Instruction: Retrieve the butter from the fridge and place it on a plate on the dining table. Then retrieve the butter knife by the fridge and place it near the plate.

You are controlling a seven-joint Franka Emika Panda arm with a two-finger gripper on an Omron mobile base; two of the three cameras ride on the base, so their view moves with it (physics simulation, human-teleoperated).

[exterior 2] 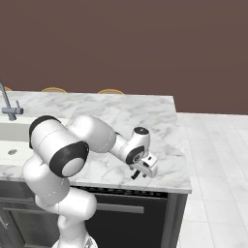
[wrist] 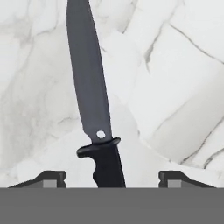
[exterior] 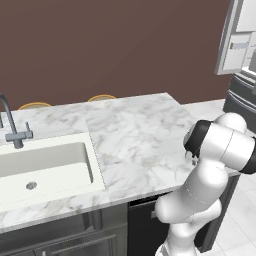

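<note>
So the big white marble desk (exterior: 140, 135) takes up most of both base views, grey veins all over it, with a dark base underneath. On the desk's left side there's a sunken pale sink (exterior: 45, 167) with a grey faucet (exterior: 12, 127) standing at its back edge. Behind the far edge of the desk you can just see the tops of three round brown stools (exterior 2: 110, 91). Off in the upper right corner of the left base view is the grey steel fridge (exterior: 242, 55), with one door looking swung open and its drawers below.

The white arm bends low over the near right part of the desk, and the pincer (exterior 2: 140, 173) hangs right above the marble close to the front edge. Its two dark tips are spread wide apart, one on each side of the knife, and neither one touches it.

The butter knife (wrist: 94, 109) lies flat on the marble in the hand view, black handle (wrist: 107, 164) sitting between the tips, grey blade pointing away from the hand, a small hole in the blade just above the guard.
</note>
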